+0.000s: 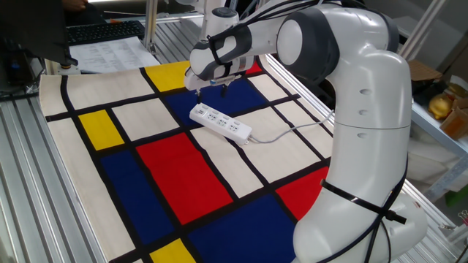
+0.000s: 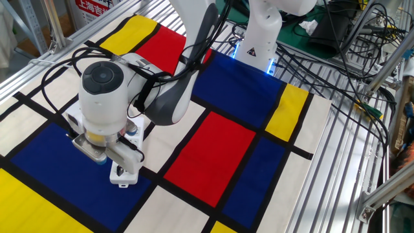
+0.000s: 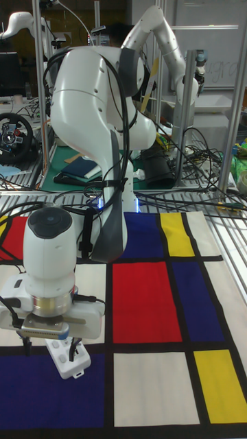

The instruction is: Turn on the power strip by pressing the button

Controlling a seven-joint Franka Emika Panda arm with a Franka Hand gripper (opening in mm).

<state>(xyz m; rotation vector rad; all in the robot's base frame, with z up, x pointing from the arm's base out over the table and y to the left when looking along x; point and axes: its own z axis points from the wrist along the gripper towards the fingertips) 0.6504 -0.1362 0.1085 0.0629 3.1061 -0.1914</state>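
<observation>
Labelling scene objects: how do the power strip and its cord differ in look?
The power strip is a rigid, flat white bar with dark socket holes; the cord is thin, pale grey and curves loosely. The strip lies straight; the cord bends away toward the robot's base. Both rest on the patterned mat.

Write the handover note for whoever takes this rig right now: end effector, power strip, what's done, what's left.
End effector: hanging over the far end of the power strip, above it and not touching in the fixed views. No view shows whether its fingers are open or shut.
Power strip: flat on the colour-block cloth, lying across a white panel, cord trailing toward the arm's base.
Done: arm brought over the strip's end.
Left: lower and press the button. The button is not clear in any view.
</observation>
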